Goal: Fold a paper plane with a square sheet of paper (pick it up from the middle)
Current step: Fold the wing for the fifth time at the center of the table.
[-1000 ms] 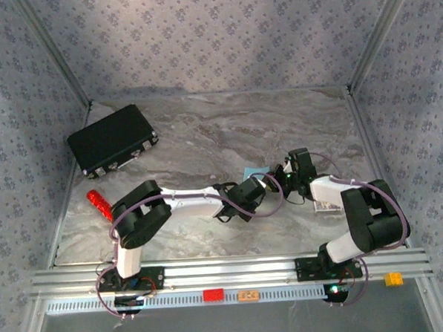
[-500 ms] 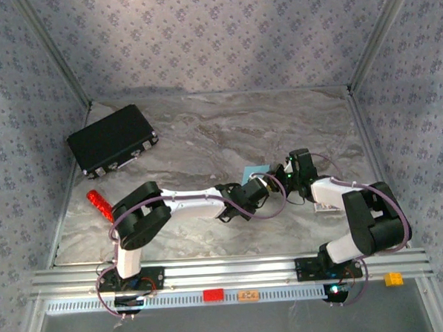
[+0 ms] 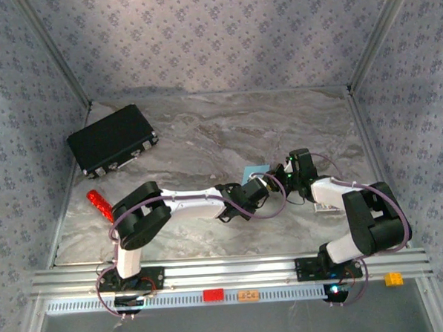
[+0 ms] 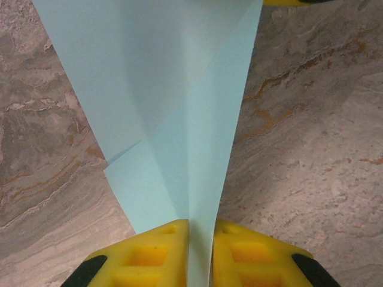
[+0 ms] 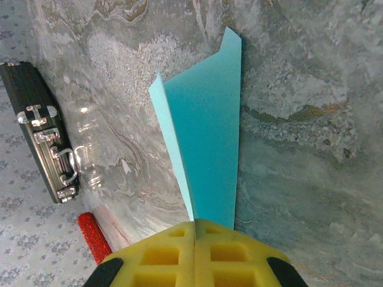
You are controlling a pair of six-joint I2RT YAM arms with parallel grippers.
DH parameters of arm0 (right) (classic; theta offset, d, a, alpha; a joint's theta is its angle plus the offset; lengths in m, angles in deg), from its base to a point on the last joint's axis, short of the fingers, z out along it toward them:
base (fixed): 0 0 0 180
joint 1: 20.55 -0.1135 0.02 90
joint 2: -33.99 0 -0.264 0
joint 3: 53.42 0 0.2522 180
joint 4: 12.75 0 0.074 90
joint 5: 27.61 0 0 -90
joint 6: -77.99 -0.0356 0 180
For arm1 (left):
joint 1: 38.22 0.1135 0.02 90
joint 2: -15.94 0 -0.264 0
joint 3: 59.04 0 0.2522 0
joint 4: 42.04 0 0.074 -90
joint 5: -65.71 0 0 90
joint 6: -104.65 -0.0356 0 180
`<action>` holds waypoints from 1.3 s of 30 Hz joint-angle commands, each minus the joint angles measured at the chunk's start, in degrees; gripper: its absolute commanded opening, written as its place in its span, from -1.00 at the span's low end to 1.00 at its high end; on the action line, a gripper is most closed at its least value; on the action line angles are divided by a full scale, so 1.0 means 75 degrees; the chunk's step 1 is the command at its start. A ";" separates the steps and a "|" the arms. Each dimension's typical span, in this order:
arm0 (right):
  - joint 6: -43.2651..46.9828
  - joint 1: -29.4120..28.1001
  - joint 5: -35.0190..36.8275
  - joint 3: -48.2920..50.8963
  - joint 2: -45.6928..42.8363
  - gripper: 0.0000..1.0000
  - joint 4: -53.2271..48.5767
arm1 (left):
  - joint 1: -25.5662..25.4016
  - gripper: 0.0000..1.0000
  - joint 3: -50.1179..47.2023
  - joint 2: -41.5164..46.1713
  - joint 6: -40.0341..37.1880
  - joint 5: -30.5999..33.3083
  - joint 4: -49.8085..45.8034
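— Where is the paper plane (image 3: 252,172)?
— Just right of the frame's centre, above the marbled table (image 3: 205,137).
— The grippers?
— Left gripper (image 4: 200,230) stands slightly open around its layered edge; right gripper (image 5: 195,226) is clamped on its narrow end.

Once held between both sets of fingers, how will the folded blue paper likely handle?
Probably light and floppy: the folded blue paper fans out thin beyond the left fingers. Its creases likely stiffen it somewhat lengthwise. Once pinched by the left fingers too, it may tear if tugged both ways.
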State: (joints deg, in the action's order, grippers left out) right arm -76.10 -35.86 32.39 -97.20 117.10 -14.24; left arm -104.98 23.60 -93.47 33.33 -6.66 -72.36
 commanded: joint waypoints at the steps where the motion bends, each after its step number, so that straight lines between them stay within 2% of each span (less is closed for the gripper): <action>1: -0.0125 -0.0048 -0.0002 0.0068 -0.0128 -1.00 0.0022 | -0.0028 -0.66 0.0075 -0.0084 0.0053 0.0127 -0.0227; 12: -0.0147 -0.0048 -0.0010 0.0077 -0.0135 -1.00 0.0052 | -0.0025 -0.66 0.0095 -0.0108 0.0111 0.0104 -0.0253; 22: -0.0152 -0.0045 0.0013 0.0124 -0.0142 -0.98 0.0086 | -0.0026 -0.91 0.0080 -0.0112 0.0110 0.0042 -0.0172; 26: -0.0092 -0.0050 0.0080 0.0176 -0.0198 -0.88 0.0029 | -0.0005 -0.92 0.0056 -0.0118 0.0146 0.0011 -0.0168; 29: -0.0001 -0.0062 0.0136 0.0162 -0.0265 -0.88 -0.0122 | 0.0021 -0.91 0.0053 -0.0097 0.0182 -0.0058 -0.0147; 37: 0.0503 0.0124 0.0406 0.0110 -0.0788 -0.31 -0.1056 | 0.0268 -0.96 -0.0251 0.0059 0.0328 -0.0658 0.0204; 39: 0.0701 0.0224 0.0501 0.0078 -0.0995 -0.27 -0.1378 | 0.0351 -0.95 -0.0360 0.0103 0.0345 -0.0892 0.0336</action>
State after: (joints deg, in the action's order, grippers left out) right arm -73.79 -35.20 34.09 -96.54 111.98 -18.85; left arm -103.28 22.37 -93.78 34.88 -10.18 -71.00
